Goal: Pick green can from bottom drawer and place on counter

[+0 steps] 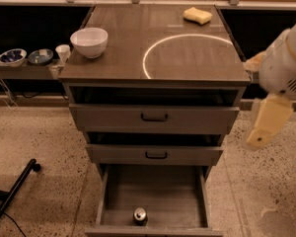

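Note:
The green can (140,215) stands upright with its silver top showing, near the front edge of the open bottom drawer (153,191). The counter (123,43) with its white circle (187,53) lies above the three drawers. My gripper (261,132) hangs at the right of the cabinet, level with the top drawer, well above and to the right of the can. It holds nothing that I can see. The white arm housing (286,63) sits above it.
A white bowl (89,41) stands at the counter's left front and a yellow sponge (198,15) at its back right. The two upper drawers (155,117) are slightly open. Small bowls and a cup (63,52) sit on a low shelf at left. A black bar (15,194) lies on the floor at left.

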### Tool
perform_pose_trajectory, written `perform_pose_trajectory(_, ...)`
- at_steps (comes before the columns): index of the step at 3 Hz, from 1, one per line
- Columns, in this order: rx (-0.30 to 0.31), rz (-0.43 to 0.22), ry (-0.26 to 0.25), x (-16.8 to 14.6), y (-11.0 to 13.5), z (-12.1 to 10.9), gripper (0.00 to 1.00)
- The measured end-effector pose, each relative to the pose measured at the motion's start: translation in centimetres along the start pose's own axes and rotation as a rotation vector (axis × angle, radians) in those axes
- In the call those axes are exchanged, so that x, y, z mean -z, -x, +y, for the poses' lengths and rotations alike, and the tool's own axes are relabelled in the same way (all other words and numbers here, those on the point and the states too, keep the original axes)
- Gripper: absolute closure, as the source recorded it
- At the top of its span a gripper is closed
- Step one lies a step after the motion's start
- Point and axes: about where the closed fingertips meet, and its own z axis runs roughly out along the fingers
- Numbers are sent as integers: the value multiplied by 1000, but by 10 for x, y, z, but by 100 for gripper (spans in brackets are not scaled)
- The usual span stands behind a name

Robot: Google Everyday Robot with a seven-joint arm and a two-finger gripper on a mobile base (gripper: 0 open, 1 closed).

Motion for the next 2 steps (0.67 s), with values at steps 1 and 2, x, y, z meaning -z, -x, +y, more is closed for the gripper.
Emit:
perform_pose_trajectory(1,24,-75,20,-53,2,33,0)
perform_pose_trajectory(2,65,-76,12,-77,-5,41,0)
